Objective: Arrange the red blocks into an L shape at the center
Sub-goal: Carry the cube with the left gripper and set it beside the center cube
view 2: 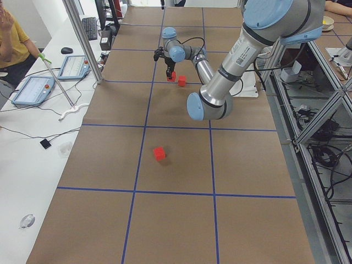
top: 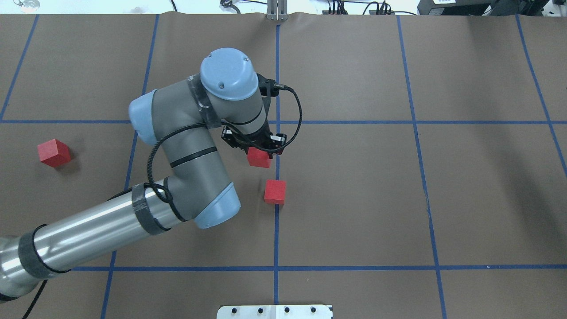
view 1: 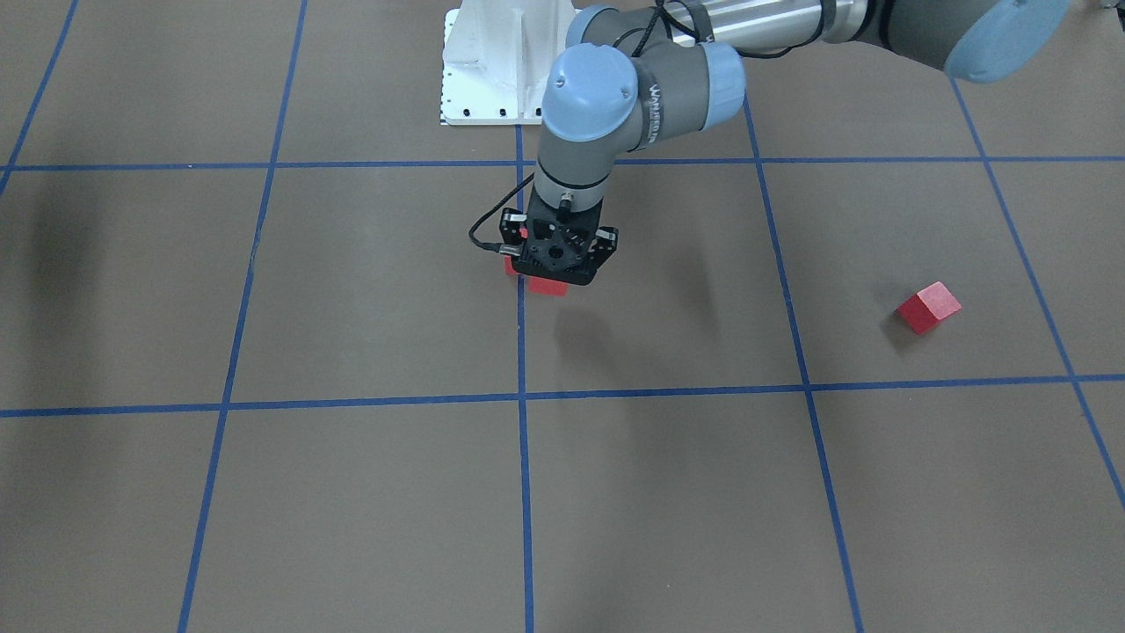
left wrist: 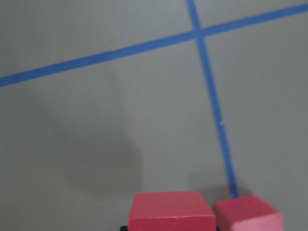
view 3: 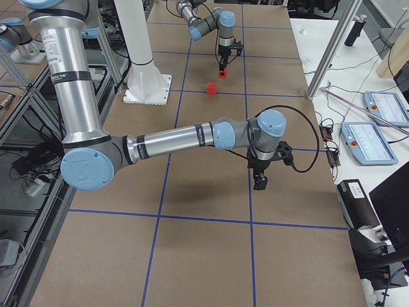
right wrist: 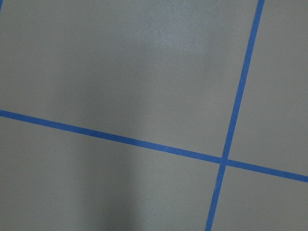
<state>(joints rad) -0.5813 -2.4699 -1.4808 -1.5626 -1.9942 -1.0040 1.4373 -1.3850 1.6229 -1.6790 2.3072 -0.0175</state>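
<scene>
Fig.: table (top: pixel 398 199) w/ blue tape grid (top: pixel 276 230), as seen from the room. The left gripper (top: pixel 254 145) is clenched on the first red block (top: pixel 259 157), just beside the centre tape line on the robot's left of it. That block clears the table. The second red block (top: pixel 275 192) lies on the centre line, near the first and toward the robot, w/ a gap between. The third red block (top: pixel 54 153) sits alone, well apart on the robot's left. A black cable (top: pixel 297 110) loops round the left wrist.

Obstructions: in the front-facing view the wrist and gripper cover the second block; overhead shows it plainly. Left wrist cam shows both central blocks side by side.

The right gripper (view 3: pixel 260 182) appears only in the exterior right view, hanging over the table, well apart from all blocks; released or clenched cannot be told. Right wrist cam: tape cross only. An operator (view 2: pixel 11 38) sits at the side bench, exterior left view only.
</scene>
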